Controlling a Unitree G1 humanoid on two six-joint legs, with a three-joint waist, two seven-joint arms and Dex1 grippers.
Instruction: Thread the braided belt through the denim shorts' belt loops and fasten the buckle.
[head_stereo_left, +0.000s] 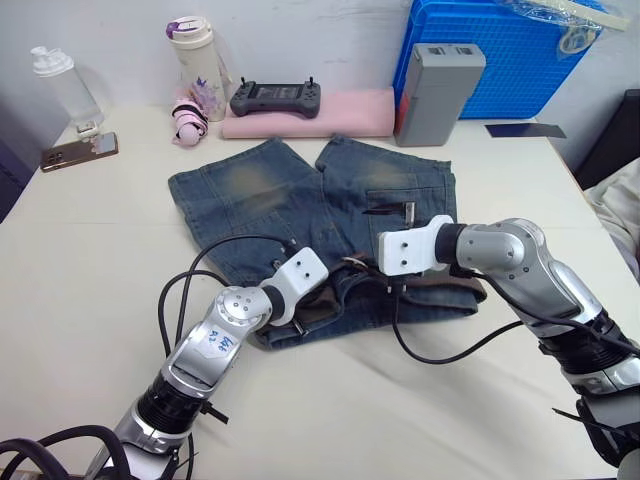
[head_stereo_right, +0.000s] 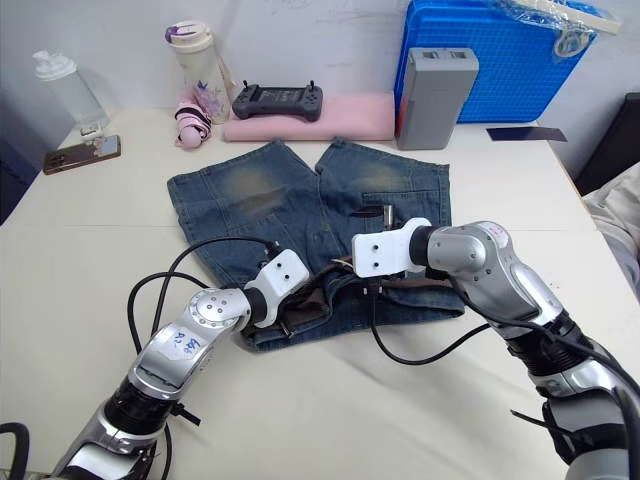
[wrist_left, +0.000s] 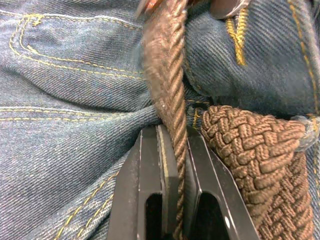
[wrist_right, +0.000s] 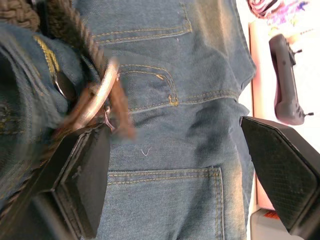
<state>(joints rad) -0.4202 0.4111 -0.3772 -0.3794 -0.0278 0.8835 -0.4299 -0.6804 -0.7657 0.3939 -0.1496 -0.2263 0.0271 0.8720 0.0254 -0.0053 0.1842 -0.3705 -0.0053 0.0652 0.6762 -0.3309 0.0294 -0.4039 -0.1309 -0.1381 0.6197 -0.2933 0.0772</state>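
Note:
The denim shorts (head_stereo_left: 270, 195) lie flat mid-table, legs pointing away and the waistband toward me. Along the waistband runs the braided belt (head_stereo_left: 445, 287). My left gripper (wrist_left: 174, 165) is shut on an edge-on stretch of the brown strap (wrist_left: 170, 95), beside a broader braided stretch (wrist_left: 250, 160). My right gripper (wrist_right: 175, 130) stands wide open above the shorts' pockets. The metal buckle (wrist_right: 97, 102) hangs just off one of its fingers (wrist_right: 80, 185), not gripped. A frayed denim strip (wrist_left: 302, 132) crosses the braided part; I cannot tell whether it is one of the belt loops.
Along the table's far edge stand a clear bottle (head_stereo_left: 62, 85), a phone (head_stereo_left: 78, 151), a white tumbler (head_stereo_left: 198, 68), a black controller (head_stereo_left: 275, 98) on a pink pad (head_stereo_left: 345, 115), a grey box (head_stereo_left: 437, 92) and a blue crate (head_stereo_left: 500, 50).

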